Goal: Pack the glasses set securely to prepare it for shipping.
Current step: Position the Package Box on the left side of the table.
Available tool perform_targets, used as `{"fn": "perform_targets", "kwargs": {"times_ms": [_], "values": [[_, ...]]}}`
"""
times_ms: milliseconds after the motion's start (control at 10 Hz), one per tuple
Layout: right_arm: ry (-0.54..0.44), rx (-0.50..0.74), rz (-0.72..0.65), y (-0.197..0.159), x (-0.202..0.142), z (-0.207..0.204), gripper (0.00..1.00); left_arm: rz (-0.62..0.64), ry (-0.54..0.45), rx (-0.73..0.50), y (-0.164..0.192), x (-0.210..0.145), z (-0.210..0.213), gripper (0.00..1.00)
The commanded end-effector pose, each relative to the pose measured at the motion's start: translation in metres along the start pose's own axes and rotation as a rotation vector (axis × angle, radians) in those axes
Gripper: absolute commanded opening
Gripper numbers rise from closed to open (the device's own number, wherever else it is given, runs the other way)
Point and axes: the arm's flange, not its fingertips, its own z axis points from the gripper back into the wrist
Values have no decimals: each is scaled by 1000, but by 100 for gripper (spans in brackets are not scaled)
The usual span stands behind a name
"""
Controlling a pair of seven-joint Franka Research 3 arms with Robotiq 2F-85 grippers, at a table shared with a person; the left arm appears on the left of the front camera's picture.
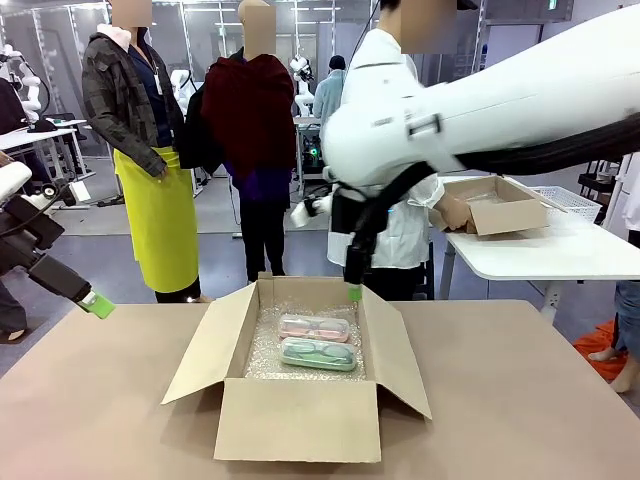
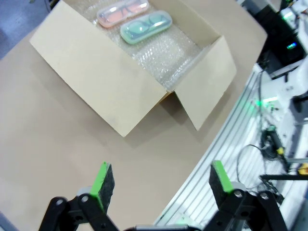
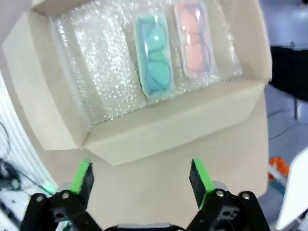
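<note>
Open brown cardboard box (image 1: 298, 420) sits mid worktop (image 1: 100, 400), all flaps out. Bottom is lined w/ clear bubble wrap (image 1: 262, 350). Both task items are inside, flat on the wrap toward the box's right half: the pale pink translucent plastic glasses case (image 1: 313, 327) on the far side and the mint green translucent plastic glasses case (image 1: 318, 353) on the robot's side. They lie parallel and just beside each other; can't tell if touching. Lids look shut and specs show through.

Right claw (image 1: 354, 291) hangs over the box's far right corner, by the far end of the right flap (image 1: 395, 350). In the right wrist view the right claw (image 3: 142, 175) is spread wide w/ nothing between the pads.

Key relation: the cases lie down and inward from it, past the flap. Their long axis runs L-R across the box, i.e. pointing straight away from this claw, green case (image 3: 155, 60) beside pink case (image 3: 192, 41).

Left claw (image 1: 98, 305) is well off to the left, above the worktop's left edge, well apart from the box. In the left wrist view the left claw (image 2: 159, 175) is also spread and empty.

Judgement: cases are placed; what's left is prob. padding on top and/or folding the flaps. Right arm is far nearer, and the right flap is right under it, so it's the likely first mover. The left arm would need to cross open worktop to reach the left flap (image 1: 205, 345).
</note>
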Motion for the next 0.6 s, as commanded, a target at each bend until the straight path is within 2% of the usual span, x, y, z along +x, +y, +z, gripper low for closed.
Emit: {"fn": "perform_targets", "kwargs": {"times_ms": [0, 200, 400, 500], "values": [[-159, -25, -95, 35, -74, 1, 100, -16, -17, -28, 1, -1, 1, 100], [-221, 64, -201, 44, -128, 2, 100, -16, -17, -28, 1, -1, 1, 100], [-287, 71, -332, 50, -178, 9, 100, -16, -17, -28, 1, -1, 1, 100], [-354, 74, -364, 51, -201, 11, 100, -16, -17, -28, 1, -1, 1, 100]]}}
